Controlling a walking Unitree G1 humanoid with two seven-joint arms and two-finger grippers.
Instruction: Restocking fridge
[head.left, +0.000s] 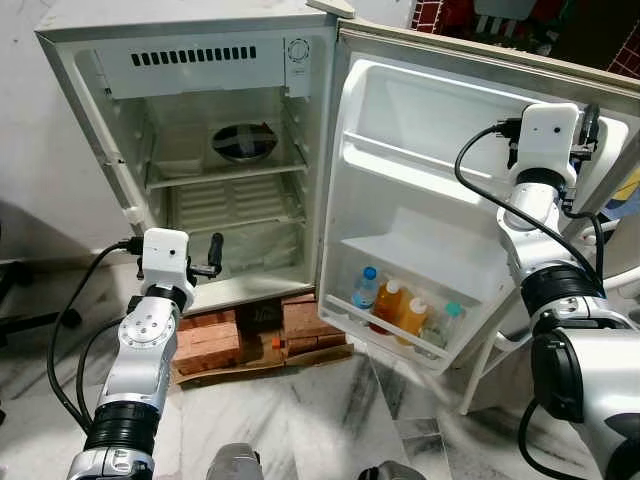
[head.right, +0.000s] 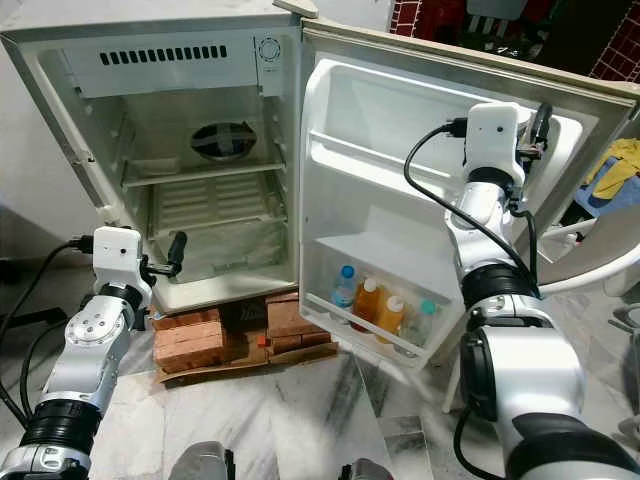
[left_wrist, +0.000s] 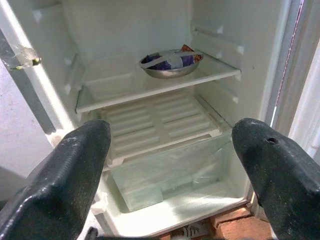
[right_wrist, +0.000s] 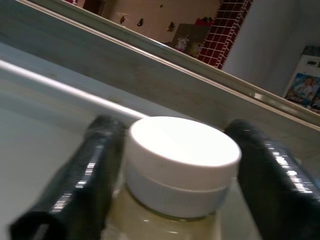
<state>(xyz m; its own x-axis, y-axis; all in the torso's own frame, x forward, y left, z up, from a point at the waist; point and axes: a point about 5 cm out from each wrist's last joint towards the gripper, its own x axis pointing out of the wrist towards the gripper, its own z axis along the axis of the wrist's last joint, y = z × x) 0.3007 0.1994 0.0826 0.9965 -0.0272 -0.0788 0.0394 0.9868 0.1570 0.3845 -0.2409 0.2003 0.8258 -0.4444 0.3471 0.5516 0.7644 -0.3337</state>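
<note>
The small fridge (head.left: 200, 40) stands open, its door (head.left: 400, 130) swung out to the right. My left gripper (left_wrist: 172, 127) is open and empty, low in front of the clear crisper drawer (left_wrist: 170, 170). A metal bowl (left_wrist: 171, 62) sits on the upper shelf. My right gripper (right_wrist: 174, 131) is raised by the top of the door and is shut on a bottle with a white cap (right_wrist: 182, 155). The door's bottom rack (head.left: 385, 335) holds a blue-capped bottle (head.left: 366, 290), two orange bottles (head.left: 400, 308) and a teal-capped one (head.left: 450, 320).
Red bricks (head.left: 215, 340) prop up the fridge on a marble floor (head.left: 320, 410). A white plastic chair (head.right: 590, 250) with a yellow cloth (head.right: 615, 165) stands behind the door at the right. The door's upper racks and the fridge's lower shelf are bare.
</note>
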